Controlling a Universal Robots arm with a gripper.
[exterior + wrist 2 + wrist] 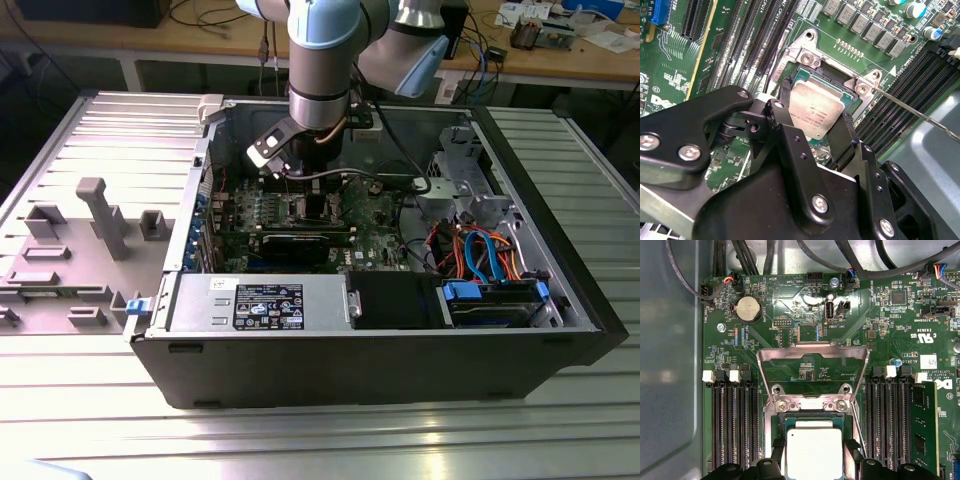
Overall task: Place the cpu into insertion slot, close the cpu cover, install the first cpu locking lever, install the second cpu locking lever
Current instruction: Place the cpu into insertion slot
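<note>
My gripper (816, 107) reaches down into the open computer case (380, 370) over the green motherboard (375, 215). Its two black fingers (785, 90) close against opposite edges of the cpu (815, 107), a silver-grey square chip. The cpu (812, 450) sits level in or just above the insertion slot (810, 407); I cannot tell whether it is fully seated. The cpu cover (812, 351) is swung back off the slot, a thin metal frame lying over the board beyond it. A thin wire locking lever (910, 107) angles away from one corner of the slot.
Long black memory slots (735, 425) flank the slot on both sides, with one memory stick (922, 430) fitted. Cables (480, 250), a drive cage (495, 300) and the power supply (260, 305) fill the case front. Grey fixtures (100, 215) stand at the exterior view's left.
</note>
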